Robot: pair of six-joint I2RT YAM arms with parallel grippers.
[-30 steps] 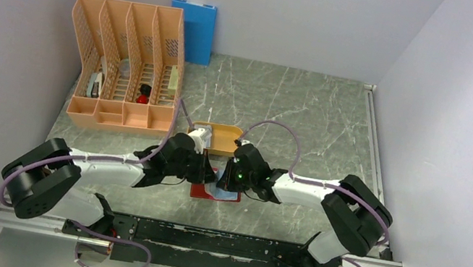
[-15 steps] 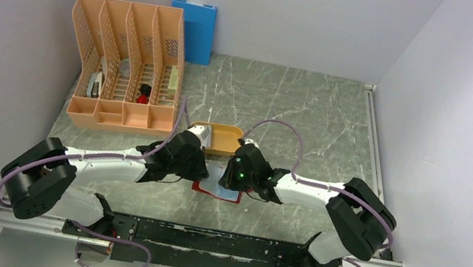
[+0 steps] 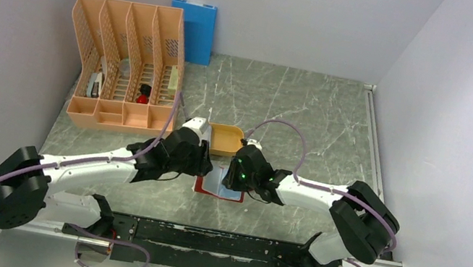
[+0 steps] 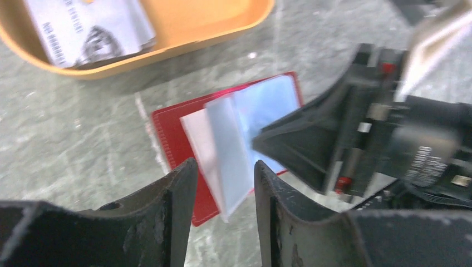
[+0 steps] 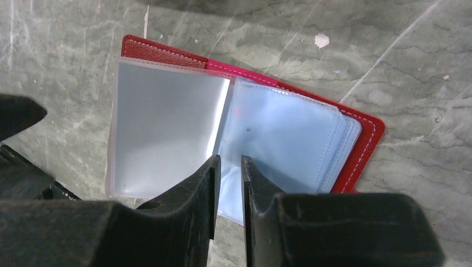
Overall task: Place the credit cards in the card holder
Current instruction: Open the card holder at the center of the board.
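Note:
The card holder (image 5: 364, 130) lies open on the table, dark red with pale blue-grey pocket leaves; it also shows in the top view (image 3: 213, 188). Its left leaf (image 5: 167, 125) looks opaque and whitish, and I cannot tell whether a card is inside. Credit cards (image 4: 89, 28) lie in the orange tray (image 4: 222, 28). My left gripper (image 4: 225, 175) hovers over the holder's left edge, open, with nothing between its fingers. My right gripper (image 5: 228, 167) sits low over the leaves near the fold. Its jaws are a narrow gap apart, and nothing shows gripped between them.
The orange tray (image 3: 225, 149) stands just behind the holder. A peach file organizer (image 3: 123, 69) is at the back left, and a blue folder (image 3: 193, 29) leans on the back wall. Both grippers, left (image 3: 207, 165) and right (image 3: 232, 175), crowd the holder.
My left gripper was shut and now stands open, its arm stretched further to the left. My right gripper's jaws have parted a little. The holder's leaves stay spread.

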